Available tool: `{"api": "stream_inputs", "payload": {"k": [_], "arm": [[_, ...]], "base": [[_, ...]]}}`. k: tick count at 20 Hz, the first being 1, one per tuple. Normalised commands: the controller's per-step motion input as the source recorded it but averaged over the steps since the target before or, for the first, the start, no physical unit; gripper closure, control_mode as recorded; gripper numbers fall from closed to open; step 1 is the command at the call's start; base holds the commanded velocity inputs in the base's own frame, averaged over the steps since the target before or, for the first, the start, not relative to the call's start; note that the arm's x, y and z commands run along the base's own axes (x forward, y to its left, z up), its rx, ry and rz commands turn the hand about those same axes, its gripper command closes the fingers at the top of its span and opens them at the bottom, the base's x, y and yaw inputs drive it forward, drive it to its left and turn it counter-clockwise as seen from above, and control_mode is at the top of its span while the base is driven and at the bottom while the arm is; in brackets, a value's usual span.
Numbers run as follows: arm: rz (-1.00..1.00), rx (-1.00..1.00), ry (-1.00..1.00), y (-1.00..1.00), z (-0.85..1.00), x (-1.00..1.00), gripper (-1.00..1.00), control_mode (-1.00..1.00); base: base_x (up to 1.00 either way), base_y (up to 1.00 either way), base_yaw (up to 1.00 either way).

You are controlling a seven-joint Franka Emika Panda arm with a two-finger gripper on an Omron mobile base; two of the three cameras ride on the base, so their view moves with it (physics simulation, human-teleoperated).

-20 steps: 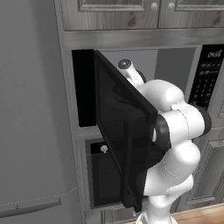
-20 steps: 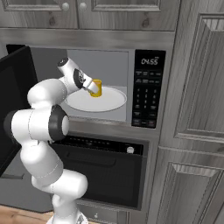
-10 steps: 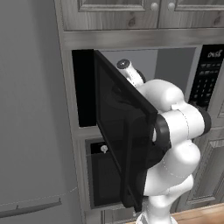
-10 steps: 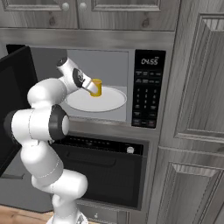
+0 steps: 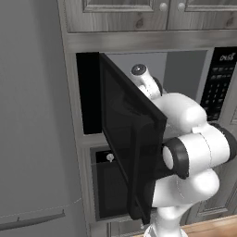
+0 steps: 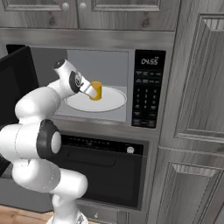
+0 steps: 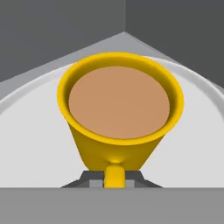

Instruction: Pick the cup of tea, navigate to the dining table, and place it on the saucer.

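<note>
Yellow cup of tea (image 7: 119, 114) sits near centre of the white microwave plate (image 6: 114, 101), inside the open microwave (image 6: 94, 83). Pincer (image 6: 91, 91) is shut on the cup's handle, fingertips (image 7: 89, 180) either side of it; grip depth prob. shallow, hard to judge w/ so little showing. Risks: tea is near the rim, so any tilt on pull-out spills it; handle-only hold could let cup swing; open door (image 5: 132, 143) close by the arm.
</note>
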Motion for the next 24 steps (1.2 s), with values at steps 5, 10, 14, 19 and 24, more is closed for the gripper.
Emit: {"api": "stream_inputs", "payload": {"k": [5, 10, 14, 19, 24], "arm": [[0.10, 0.05, -0.06, -0.18, 0.25, -0.92, 1.00, -1.00], [0.16, 0.01, 0.00, -0.07, 0.45, -0.89, 1.00, -1.00], [0.18, 0.00, 0.00, 0.00, 0.53, -0.97, 1.00, -1.00], [0.19, 0.00, 0.00, 0.00, 0.59, -1.00, 1.00, -1.00], [0.15, 0.00, 0.00, 0.00, 0.52, -1.00, 1.00, -1.00]], "base": [[0.00, 0.00, 0.00], [0.00, 0.00, 0.00], [0.00, 0.00, 0.00], [0.00, 0.00, 0.00], [0.00, 0.00, 0.00]]}}
